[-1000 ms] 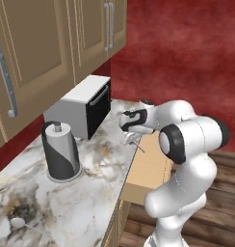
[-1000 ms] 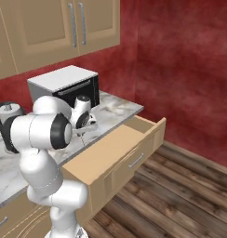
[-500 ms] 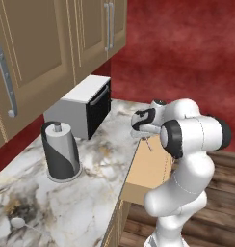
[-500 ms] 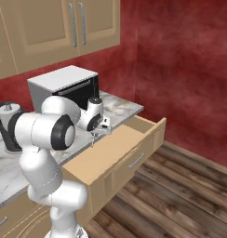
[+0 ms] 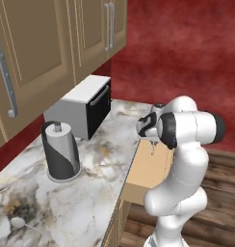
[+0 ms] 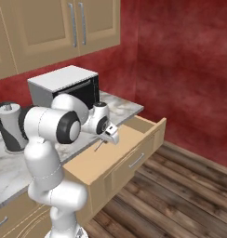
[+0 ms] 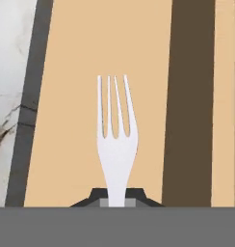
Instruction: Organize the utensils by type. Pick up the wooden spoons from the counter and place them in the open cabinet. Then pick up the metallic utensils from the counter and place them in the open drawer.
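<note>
Delivery of a metal fork (image 7: 116, 140) to the open drawer (image 6: 129, 139) is the step in hand: the tool (image 7: 117, 195) is clenched on the fork's handle, tines pointing away from the hand, and in the hand view the pale drawer bottom lies directly beneath them, with the marble table (image 7: 11, 72) edge off to one side. From the right base view the tool (image 6: 110, 136) hangs over the middle of the drawer with the thin utensil slanting down from it, apparently not yet touching the wood. The next move, by the look of it, calls for a short lowering toward the drawer bottom and then a release, keeping the fork inside the drawer walls so it does not catch on the rim. A metal spoon (image 5: 17, 222) lies on the table at the near left corner, well apart from the paper-towel holder (image 5: 61, 152) and the toaster oven (image 5: 81, 107), so the metallic sorting is likely unfinished. Compared with a second ago, the hand has swung from above the table edge, beside the toaster oven, out over the drawer
</note>
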Robot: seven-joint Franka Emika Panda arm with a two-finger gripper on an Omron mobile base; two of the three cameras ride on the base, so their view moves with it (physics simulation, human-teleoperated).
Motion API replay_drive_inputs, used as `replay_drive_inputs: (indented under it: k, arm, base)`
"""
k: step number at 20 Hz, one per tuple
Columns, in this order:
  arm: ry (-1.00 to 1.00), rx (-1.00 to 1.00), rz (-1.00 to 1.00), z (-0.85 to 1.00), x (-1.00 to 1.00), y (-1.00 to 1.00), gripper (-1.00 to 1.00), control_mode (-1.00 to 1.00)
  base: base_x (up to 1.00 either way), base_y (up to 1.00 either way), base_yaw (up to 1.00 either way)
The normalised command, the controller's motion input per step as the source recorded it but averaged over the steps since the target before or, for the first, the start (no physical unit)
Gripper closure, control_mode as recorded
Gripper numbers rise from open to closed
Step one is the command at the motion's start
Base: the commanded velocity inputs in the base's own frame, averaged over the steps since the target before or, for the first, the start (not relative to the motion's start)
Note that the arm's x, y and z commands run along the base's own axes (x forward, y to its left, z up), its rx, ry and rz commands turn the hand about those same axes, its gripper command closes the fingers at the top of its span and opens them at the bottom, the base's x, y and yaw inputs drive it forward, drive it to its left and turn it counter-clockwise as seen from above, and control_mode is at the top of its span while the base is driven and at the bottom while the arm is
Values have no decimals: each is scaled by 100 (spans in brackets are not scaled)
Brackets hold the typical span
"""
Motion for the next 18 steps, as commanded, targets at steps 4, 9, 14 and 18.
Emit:
replay_drive_inputs:
  k: [4,9,14,18]
  arm:
    - [3,0,-34,-31,1,-33,100,-100]
    - [0,0,-27,-34,0,-38,100,-100]
    - [0,0,-20,-38,0,-31,100,-100]
    - [0,1,-12,-35,4,-20,100,-100]
  base:
    - [0,0,0]
    - [0,0,0]
    - [0,0,0]
    - [0,0,0]
